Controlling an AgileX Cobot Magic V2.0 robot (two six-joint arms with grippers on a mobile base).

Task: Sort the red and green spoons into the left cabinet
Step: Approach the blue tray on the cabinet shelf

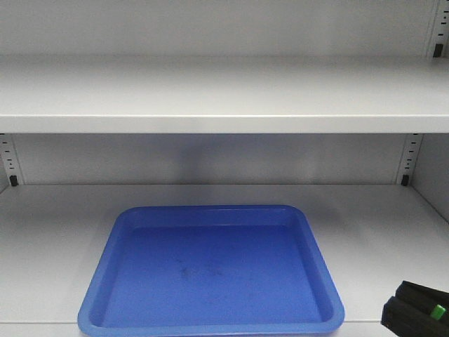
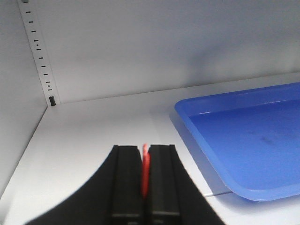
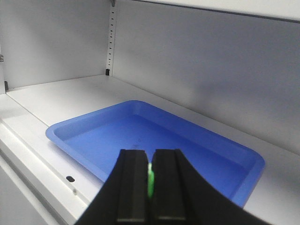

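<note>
I face the pale grey left cabinet (image 1: 224, 98), whose lower shelf (image 1: 393, 232) carries a blue tray (image 1: 210, 270). My left gripper (image 2: 145, 150) is shut on the red spoon (image 2: 146, 171), a thin red strip between its black fingers, held above the shelf just left of the blue tray (image 2: 243, 140). My right gripper (image 3: 150, 153) is shut on the green spoon (image 3: 150, 180), hovering beside the near right corner of the blue tray (image 3: 154, 140). In the front view only the right gripper (image 1: 417, 309) shows, at the bottom right, with a bit of the green spoon (image 1: 438, 311).
An upper shelf (image 1: 224, 116) overhangs the lower one. Slotted upright strips (image 1: 8, 161) stand at the back corners, with another slotted strip (image 2: 40, 51) by the left side wall (image 2: 11, 117). The shelf's front lip (image 3: 42, 164) runs below the right gripper.
</note>
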